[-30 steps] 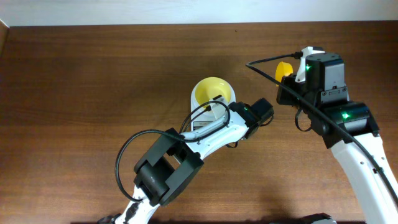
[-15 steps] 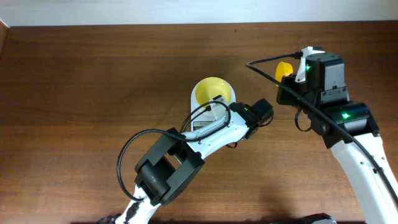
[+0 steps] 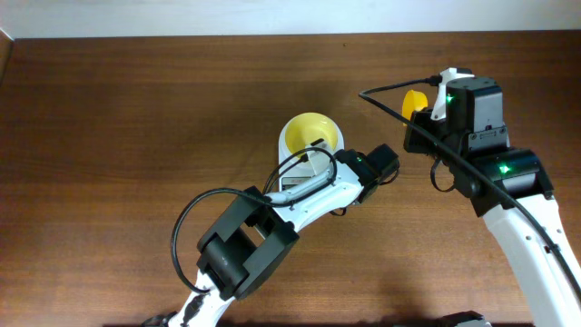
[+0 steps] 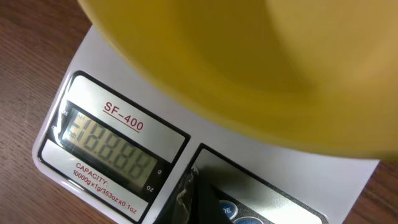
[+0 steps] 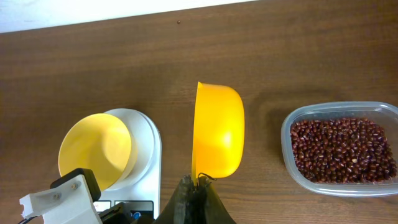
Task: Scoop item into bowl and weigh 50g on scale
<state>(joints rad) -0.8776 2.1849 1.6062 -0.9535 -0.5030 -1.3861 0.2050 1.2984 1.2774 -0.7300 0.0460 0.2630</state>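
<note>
The pale-yellow bowl (image 3: 310,135) stands on the white scale (image 4: 130,74), and in the right wrist view the bowl (image 5: 95,149) looks empty. My left gripper (image 4: 198,200) is shut, its tip resting on the scale's front panel beside a blue button (image 4: 227,210). The grey display (image 4: 111,151) shows a row of lit digits. My right gripper (image 5: 198,185) is shut on the handle of an empty yellow scoop (image 5: 217,130), held on its side above the table between the scale (image 5: 148,155) and the item. The item, dark red-brown beans (image 5: 343,149), lies in a clear container.
The clear plastic container (image 5: 292,163) sits on the brown table right of the scoop; in the overhead view the right arm (image 3: 490,163) hides it. The left arm (image 3: 272,218) reaches over the table's middle toward the scale. The table's far edge meets a white wall.
</note>
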